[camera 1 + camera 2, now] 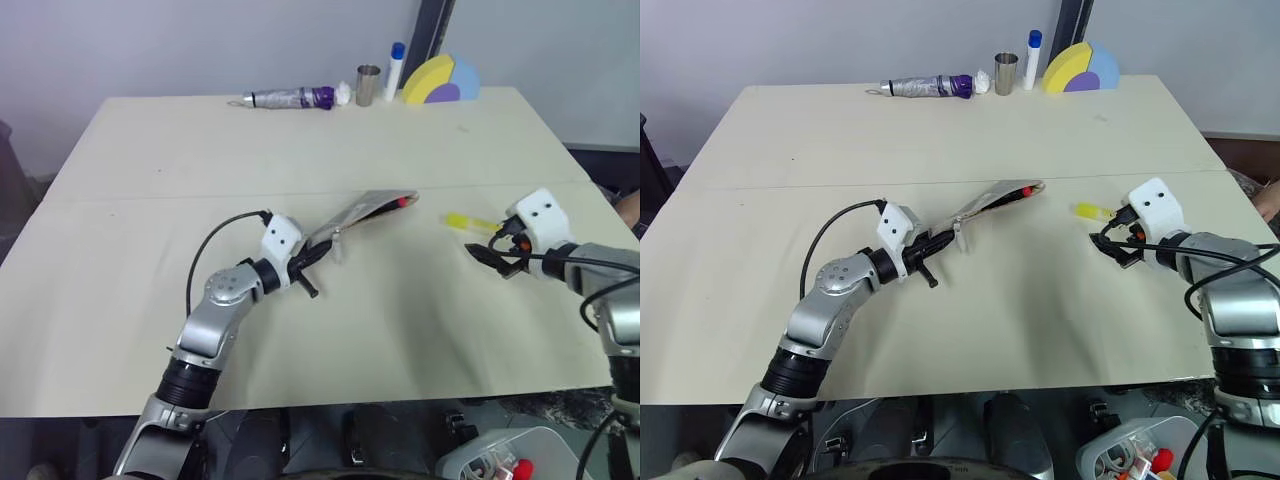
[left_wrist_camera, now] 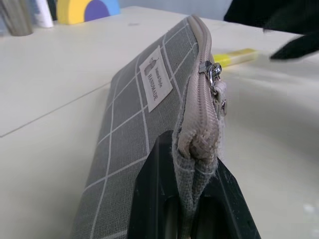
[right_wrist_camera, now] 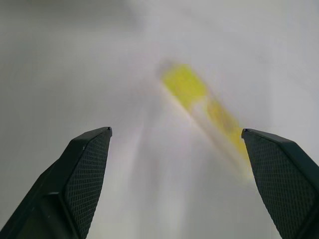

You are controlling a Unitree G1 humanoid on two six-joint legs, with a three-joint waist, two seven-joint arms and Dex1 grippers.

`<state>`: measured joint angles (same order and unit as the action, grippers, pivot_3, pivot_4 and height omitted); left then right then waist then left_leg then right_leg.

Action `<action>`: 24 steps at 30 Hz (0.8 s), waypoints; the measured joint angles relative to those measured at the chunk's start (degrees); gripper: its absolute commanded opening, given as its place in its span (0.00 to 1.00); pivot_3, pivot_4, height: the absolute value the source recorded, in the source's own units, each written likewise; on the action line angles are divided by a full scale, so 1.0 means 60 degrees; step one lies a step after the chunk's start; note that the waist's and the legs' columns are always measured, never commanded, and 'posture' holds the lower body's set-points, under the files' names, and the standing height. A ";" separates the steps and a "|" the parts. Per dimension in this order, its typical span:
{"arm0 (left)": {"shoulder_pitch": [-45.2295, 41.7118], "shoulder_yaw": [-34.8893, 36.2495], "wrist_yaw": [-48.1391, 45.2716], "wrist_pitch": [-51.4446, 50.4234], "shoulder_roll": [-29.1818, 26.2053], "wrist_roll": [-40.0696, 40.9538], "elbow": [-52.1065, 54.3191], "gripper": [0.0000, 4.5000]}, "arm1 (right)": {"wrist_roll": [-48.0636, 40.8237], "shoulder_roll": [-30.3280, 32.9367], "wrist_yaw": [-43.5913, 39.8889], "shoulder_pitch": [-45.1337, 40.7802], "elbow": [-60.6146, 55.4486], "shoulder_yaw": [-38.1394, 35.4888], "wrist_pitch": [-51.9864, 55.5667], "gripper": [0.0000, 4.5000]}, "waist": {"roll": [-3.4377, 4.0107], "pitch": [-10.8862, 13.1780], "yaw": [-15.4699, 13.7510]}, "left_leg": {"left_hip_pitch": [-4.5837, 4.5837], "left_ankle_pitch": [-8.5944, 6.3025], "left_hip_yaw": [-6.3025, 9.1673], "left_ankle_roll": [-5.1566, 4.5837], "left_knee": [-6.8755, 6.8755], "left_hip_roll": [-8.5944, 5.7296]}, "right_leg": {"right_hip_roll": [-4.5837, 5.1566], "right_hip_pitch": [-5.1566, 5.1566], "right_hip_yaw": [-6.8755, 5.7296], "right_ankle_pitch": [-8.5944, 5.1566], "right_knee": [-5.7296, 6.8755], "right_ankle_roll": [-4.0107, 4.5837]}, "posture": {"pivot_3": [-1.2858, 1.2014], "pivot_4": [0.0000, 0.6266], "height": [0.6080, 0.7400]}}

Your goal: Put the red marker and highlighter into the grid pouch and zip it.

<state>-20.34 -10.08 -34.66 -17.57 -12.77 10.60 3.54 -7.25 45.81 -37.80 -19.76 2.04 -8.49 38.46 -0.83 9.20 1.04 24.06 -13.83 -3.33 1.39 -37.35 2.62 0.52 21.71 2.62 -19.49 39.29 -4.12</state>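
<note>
- Left gripper (image 1: 312, 258) clamped on grid pouch (image 1: 362, 211) end, holding it on edge; red marker (image 1: 403, 202) tip peeks from its far end.
- Step, I judge: highlighter pickup. Right gripper (image 1: 495, 252) jaws apart, empty, just beside highlighter (image 1: 463, 222), right of pouch.
- Next: straddle, close.
- Cup (image 1: 368, 84), blue-capped tube (image 1: 395, 70), well beyond pouch; nothing blocks.

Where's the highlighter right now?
The highlighter lies on the table, robot's right side, between the grid pouch and the open right gripper.
</note>
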 measured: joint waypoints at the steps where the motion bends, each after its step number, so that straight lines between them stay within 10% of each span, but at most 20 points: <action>1: -0.0005 -0.0003 0.0023 -0.0002 -0.0015 -0.0013 -0.0002 0.00 | 0.0050 -0.0050 0.0075 -0.0249 0.0488 0.0110 -0.0265 0.96 | 0.0002 -0.0001 0.0001 | -0.0003 0.0000 -0.0002 0.0000 0.0000 0.0000 | -0.0001 0.0001 0.0001 0.0000 0.0000 0.0000 | 0.52 0.24 1.00; 16: -0.0012 -0.0107 0.0184 -0.0071 -0.0020 -0.0037 0.0009 0.00 | 0.0672 -0.0583 -0.1451 -0.4502 0.8317 0.1070 -0.2915 0.96 | 0.0003 -0.0001 -0.0024 | -0.0011 0.0002 -0.0024 0.0004 0.0012 0.0004 | 0.0003 -0.0002 0.0010 0.0000 -0.0006 0.0000 | 0.52 0.24 1.00; 24: -0.0010 -0.0129 0.0179 -0.0081 -0.0074 -0.0037 0.0012 0.00 | 0.0807 -0.0335 -0.2688 -0.4837 0.8597 0.1307 -0.2790 0.20 | 0.0002 -0.0001 -0.0020 | -0.0096 -0.0001 -0.0025 0.0002 0.0025 0.0007 | 0.0006 -0.0091 0.0010 -0.0001 -0.0029 0.0001 | 0.52 0.24 1.00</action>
<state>-20.40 -10.85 -33.59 -18.05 -13.21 10.38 3.61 -2.40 43.80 -53.93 -48.78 53.62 -0.64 21.72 -0.82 9.20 0.92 23.48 -13.83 -3.48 1.40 -37.20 2.66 0.56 21.16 2.68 -19.50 39.12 -4.12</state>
